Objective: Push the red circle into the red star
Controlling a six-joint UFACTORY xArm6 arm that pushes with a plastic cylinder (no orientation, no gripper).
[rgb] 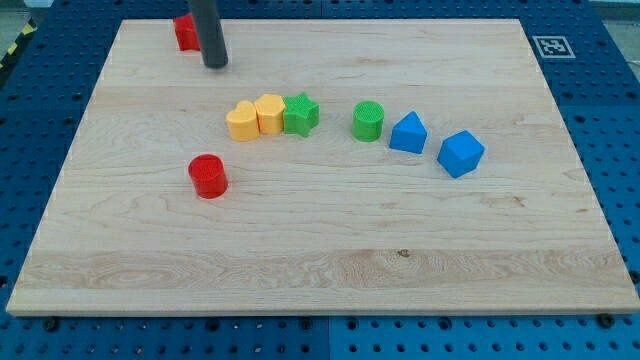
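**Red circle lies nearer than the tip**

My tip (215, 64) has no hand to open or close. It rests at the table's (330, 270) far left, just beside the red star (184, 32). The red circle (208, 176) sits well apart, straight toward the near side.

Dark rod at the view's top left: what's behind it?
A red block, probably the red star, sits behind the rod, just left of my tip. The rod covers its right part, so its shape can't be confirmed.

Bright even light, faint shadows, seemingly sharp
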